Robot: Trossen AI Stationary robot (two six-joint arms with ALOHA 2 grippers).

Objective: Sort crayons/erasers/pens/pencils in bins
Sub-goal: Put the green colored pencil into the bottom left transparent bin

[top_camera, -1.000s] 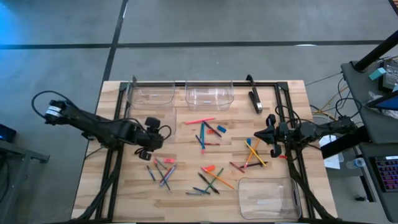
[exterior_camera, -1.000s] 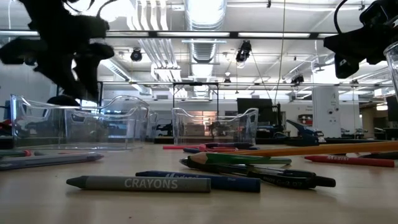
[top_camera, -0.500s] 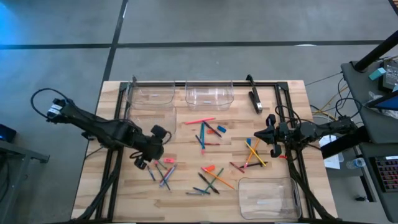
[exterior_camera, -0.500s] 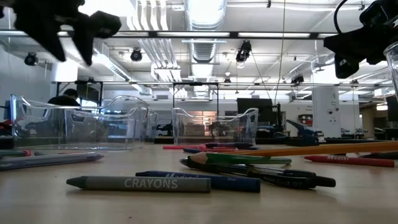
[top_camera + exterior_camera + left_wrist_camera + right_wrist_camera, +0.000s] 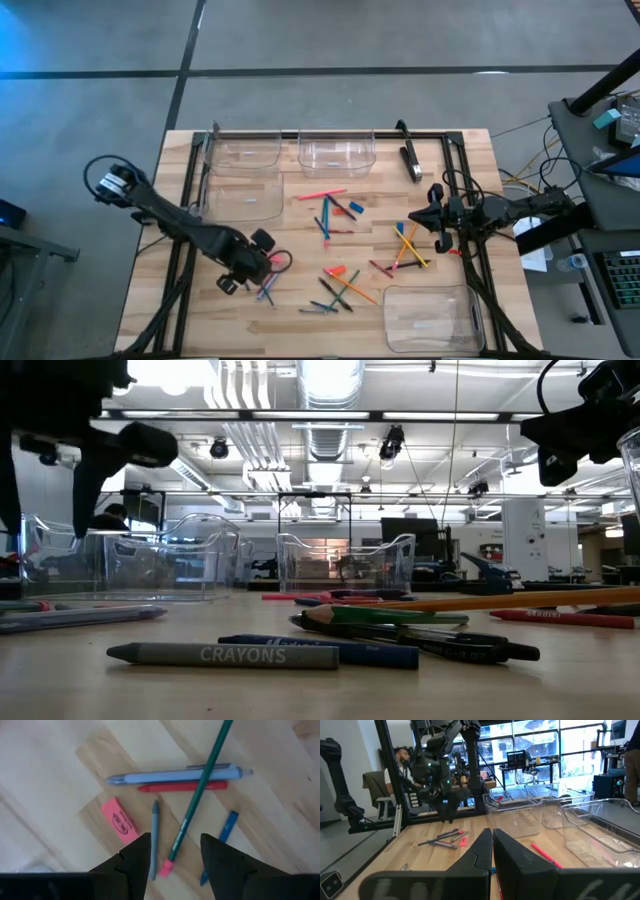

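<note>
My left gripper [image 5: 258,272] hangs open, pointing down over the left cluster of sticks [image 5: 265,280], clear of them. In the left wrist view its fingers stand on either side of a green pencil's pink end [image 5: 166,867]. Around it lie a pink eraser [image 5: 120,822], a light-blue pen [image 5: 175,774], a red crayon [image 5: 182,786], a grey stick [image 5: 154,835] and a blue crayon [image 5: 226,826]. Clear bins stand at the far left [image 5: 245,150], behind the middle [image 5: 337,152], at the left [image 5: 243,197] and at the near right [image 5: 430,318]. My right gripper [image 5: 437,222] waits shut at the right side.
More crayons, pens and pencils lie in a middle cluster [image 5: 330,212] with a blue eraser [image 5: 356,207], a near cluster [image 5: 340,285] and a right cluster [image 5: 405,245]. A black tool [image 5: 410,160] lies at the back right. A dark frame [image 5: 190,200] borders the table.
My left gripper has gone toward the table's near edge and a little down, from beside the left bin to over the left cluster of sticks, rolling as it went. Its fingers keep the same gap. That bin now shows uncovered.
</note>
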